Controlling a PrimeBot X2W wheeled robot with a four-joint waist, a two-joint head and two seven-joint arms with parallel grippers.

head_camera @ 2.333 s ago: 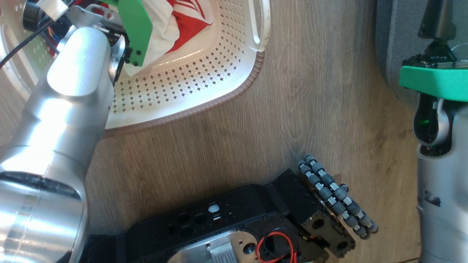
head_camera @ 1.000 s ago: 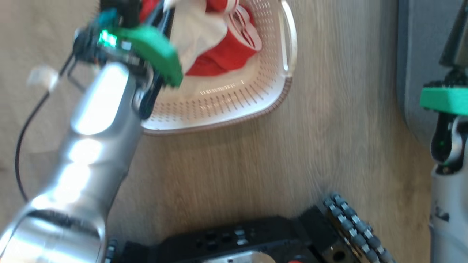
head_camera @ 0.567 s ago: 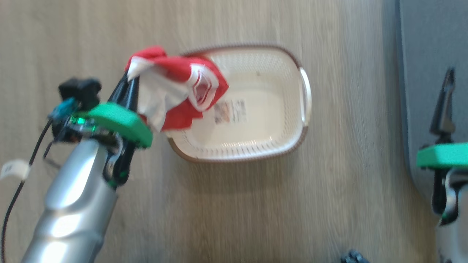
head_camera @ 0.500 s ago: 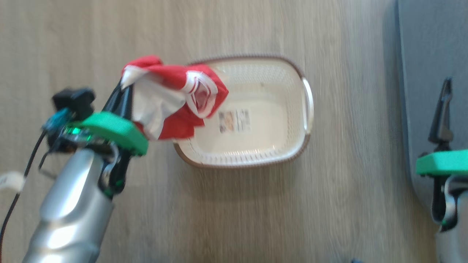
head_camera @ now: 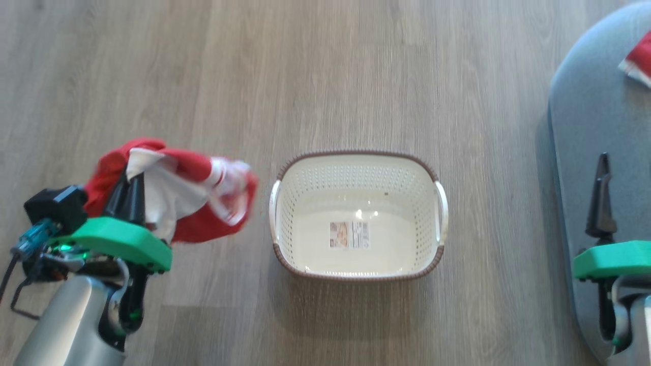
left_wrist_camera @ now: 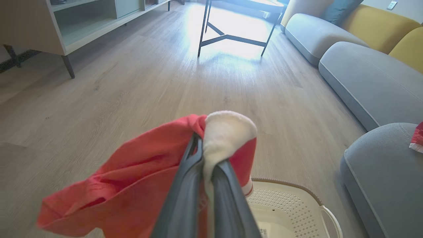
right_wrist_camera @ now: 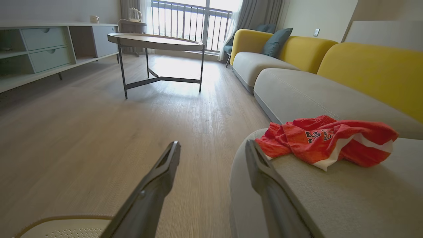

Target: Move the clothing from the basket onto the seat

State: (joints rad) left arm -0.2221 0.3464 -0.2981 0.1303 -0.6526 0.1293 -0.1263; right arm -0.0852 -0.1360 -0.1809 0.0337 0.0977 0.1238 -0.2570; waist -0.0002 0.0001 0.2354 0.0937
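My left gripper [head_camera: 131, 185] is shut on a piece of red and white clothing [head_camera: 203, 203], which hangs above the wood floor to the left of the basket [head_camera: 356, 153]. The left wrist view shows both fingers pinching the clothing [left_wrist_camera: 132, 185] at its white trim. The cream basket holds nothing but the label on its floor. My right gripper [right_wrist_camera: 211, 145] stands open and holds nothing, at the rounded edge of the grey seat [right_wrist_camera: 347, 198]. A red jersey [right_wrist_camera: 330, 138] with dark lettering lies crumpled on that seat [head_camera: 585, 127].
Bare wood floor lies between the basket and the seat. Farther off stand a round table on thin dark legs [right_wrist_camera: 155, 41], a low sideboard [right_wrist_camera: 39, 49] on the left, and a grey sofa with yellow backs [right_wrist_camera: 297, 49] beyond the seat.
The head camera has risen and shifted. My left gripper has lifted the clothing out of the basket and carried it off to the basket's left. The right gripper stays open by the seat.
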